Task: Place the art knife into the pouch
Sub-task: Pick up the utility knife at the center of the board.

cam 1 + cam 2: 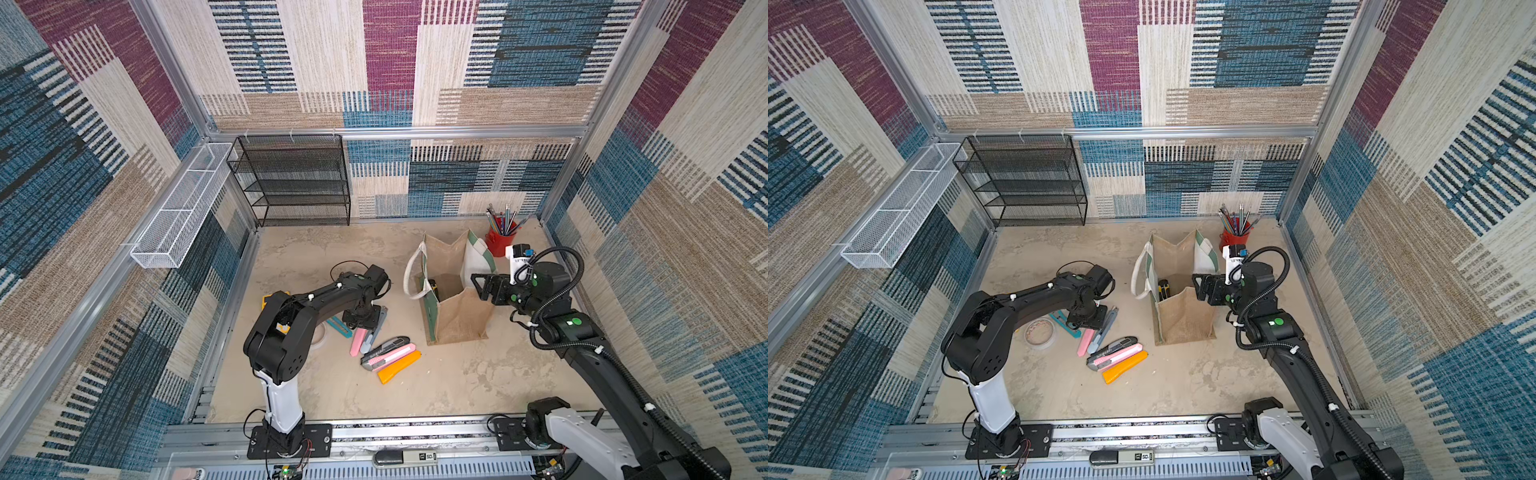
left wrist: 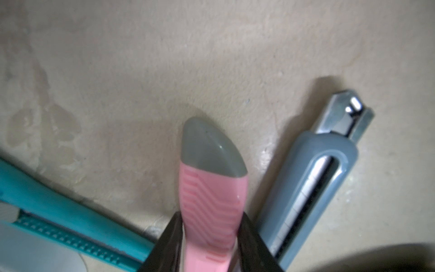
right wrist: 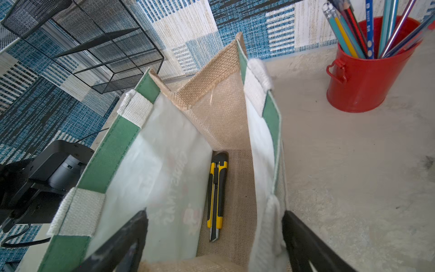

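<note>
Your left gripper (image 2: 210, 245) is clamped on the pink knife (image 2: 211, 202), low over the table (image 2: 141, 70) between a teal cutter (image 2: 70, 219) and a grey cutter (image 2: 315, 188); contact with the table looks likely but is unclear. Your right gripper (image 3: 214, 245) stands spread wide, holding nothing, one finger (image 3: 122, 242) inside the pouch (image 3: 113, 155) mouth. A yellow-black knife (image 3: 217, 195) lies on the pouch floor.

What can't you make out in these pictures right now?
- Left gripper: hidden under the arm in both top views; the wrist view cuts off its fingers at the pink knife.
- Yellow knife in the pouch: barely visible in top views behind the pouch wall.
- Tape roll: partly covered by the left arm.
</note>
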